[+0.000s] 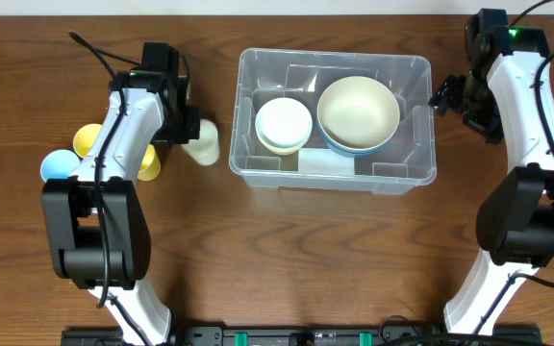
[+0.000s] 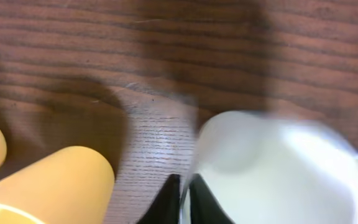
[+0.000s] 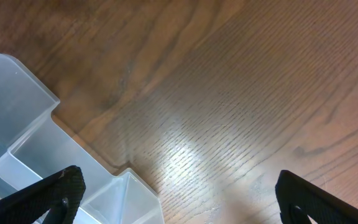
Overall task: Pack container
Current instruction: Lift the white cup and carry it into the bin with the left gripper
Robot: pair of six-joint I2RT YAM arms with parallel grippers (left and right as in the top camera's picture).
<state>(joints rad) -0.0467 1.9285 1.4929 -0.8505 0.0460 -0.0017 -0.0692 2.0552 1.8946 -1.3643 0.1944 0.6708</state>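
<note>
The left gripper (image 2: 182, 199) is clenched on the wall of a pale cup (image 2: 278, 168) — one finger inside the rim, one outside. The cup is on the table (image 1: 258, 250), just beside the left wall of the container (image 1: 404, 159). The step in hand looks like the pick-up of this cup.

The next move calls for a lift high enough to clear the thick rim, then a carry to the right. The container sits mid-table. A small stack of pale bowls (image 1: 284, 125) and a large cream bowl (image 1: 358, 113) fill most of its floor — open room shows along the near side and at the right end.

The right gripper (image 3: 179, 186) hangs released, jaws wide, over bare wood outside the container's far right corner, clear of that path. Yellow cups (image 1: 89, 139) lie left of the pale cup, partly under the left arm.
</note>
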